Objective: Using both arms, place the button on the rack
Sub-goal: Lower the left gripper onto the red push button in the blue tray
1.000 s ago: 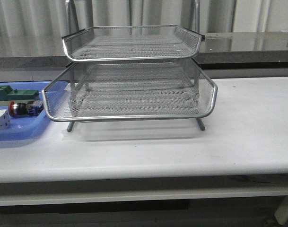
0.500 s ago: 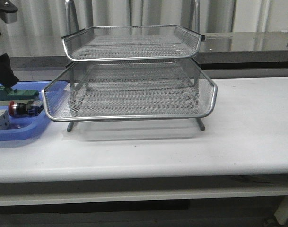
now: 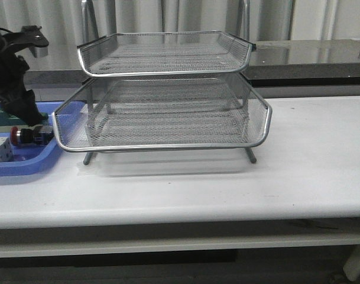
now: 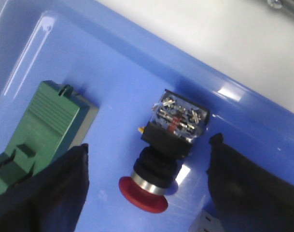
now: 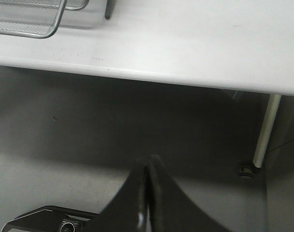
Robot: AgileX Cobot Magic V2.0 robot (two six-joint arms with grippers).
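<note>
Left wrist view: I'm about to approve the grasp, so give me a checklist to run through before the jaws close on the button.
1. Left gripper open, fingers either side of the red-headed push button with black barrel: ok.
2. Button lying on its side, free in the flat blue plastic tray: ok.
3. Green plastic block apart from the button: ok, though one finger overlaps it in this view.
4. Finger height low enough to pinch the barrel: cannot tell.
5. Two-tier silver mesh rack, trays bare to receive it: ok.
6. Right gripper shut, above table height, not near the rack: not ok.
</note>
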